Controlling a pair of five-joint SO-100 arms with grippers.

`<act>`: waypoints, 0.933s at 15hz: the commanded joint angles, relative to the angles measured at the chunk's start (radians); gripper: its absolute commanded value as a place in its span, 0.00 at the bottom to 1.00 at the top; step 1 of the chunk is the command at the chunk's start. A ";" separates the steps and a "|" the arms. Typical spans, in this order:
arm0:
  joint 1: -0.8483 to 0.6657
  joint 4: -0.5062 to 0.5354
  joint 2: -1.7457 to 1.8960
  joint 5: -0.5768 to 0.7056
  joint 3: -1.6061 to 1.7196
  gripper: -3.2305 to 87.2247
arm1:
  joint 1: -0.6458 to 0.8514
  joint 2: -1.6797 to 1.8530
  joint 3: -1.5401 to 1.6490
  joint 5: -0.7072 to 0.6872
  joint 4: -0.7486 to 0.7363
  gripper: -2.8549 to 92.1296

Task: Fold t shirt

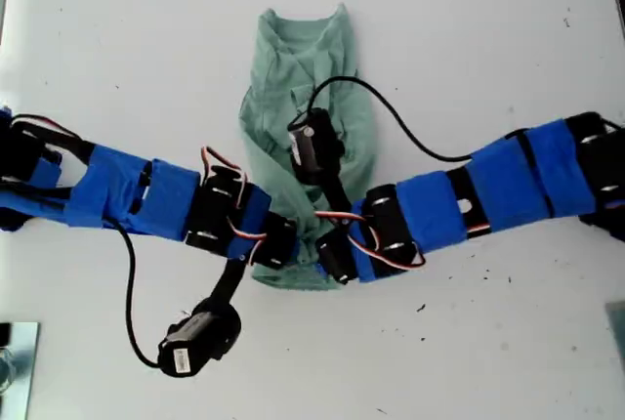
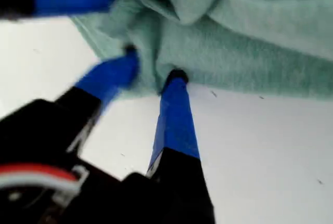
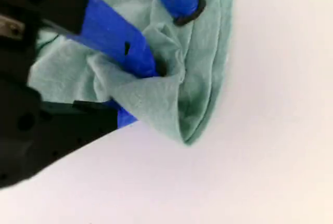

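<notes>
Hands [image 2: 153,67] on t shirt [image 1: 293,78] (hem hidden)

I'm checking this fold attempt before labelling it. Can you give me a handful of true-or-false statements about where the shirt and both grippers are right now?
1. The t shirt lies bunched lengthwise on a white table. True.
2. My first gripper hangs over bare table, well clear of the cloth. False: its blue-taped fingertips are at the shirt's edge, with fabric between them.
3. My second gripper has a fold of the shirt between its jaws. True.
4. Both arms meet at the shirt's end nearer the exterior view's bottom. True.
5. The shirt is spread flat with both sleeves out. False: it is crumpled into a narrow strip.
</notes>
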 commanded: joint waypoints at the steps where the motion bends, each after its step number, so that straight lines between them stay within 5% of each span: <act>1: 0.054 0.009 0.074 -0.014 -0.003 0.03 | -0.029 0.021 0.000 0.003 0.058 0.02; 6: 0.140 0.006 0.190 0.049 -0.115 0.03 | -0.127 0.284 -0.184 -0.075 0.219 0.03; 14: 0.264 -0.080 0.356 -0.014 -0.147 0.03 | -0.195 0.439 -0.190 -0.061 0.150 0.03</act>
